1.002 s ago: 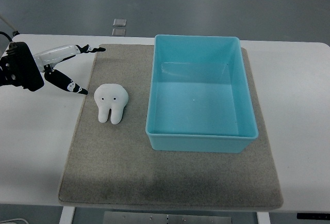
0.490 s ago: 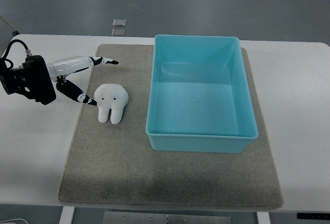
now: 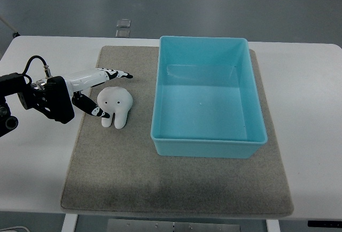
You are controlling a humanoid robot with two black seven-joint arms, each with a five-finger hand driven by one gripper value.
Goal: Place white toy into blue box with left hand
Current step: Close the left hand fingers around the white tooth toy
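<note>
Table (image 3: pixel 310 93): white top, seen steeply from above, carrying a grey mat (image 3: pixel 176 184) that covers most of its middle. Box (image 3: pixel 207 147): light blue, rectangular, open-topped, upright on the right half of the mat, nothing inside. Toy (image 3: pixel 116 105): white, tooth-shaped, two small dark dots for eyes, two stubby roots pointing toward the near edge; it lies flat on the mat, left of the box and clear of its wall. Left hand (image 3: pixel 93 93): enters from the left edge on a black wrist block with a looped cable, fingers (image 3: pixel 109 75) white with black tips. The hand is spread wide and holds nothing: the upper fingers reach over the mat just above the toy's crown, while the lower digit angles down to the toy's left flank, its tip at or very near the toy's edge; contact cannot be confirmed. The toy sits in the gap between them. Two small square items (image 3: pixel 123 27): on the grey floor beyond the table's far edge.
</note>
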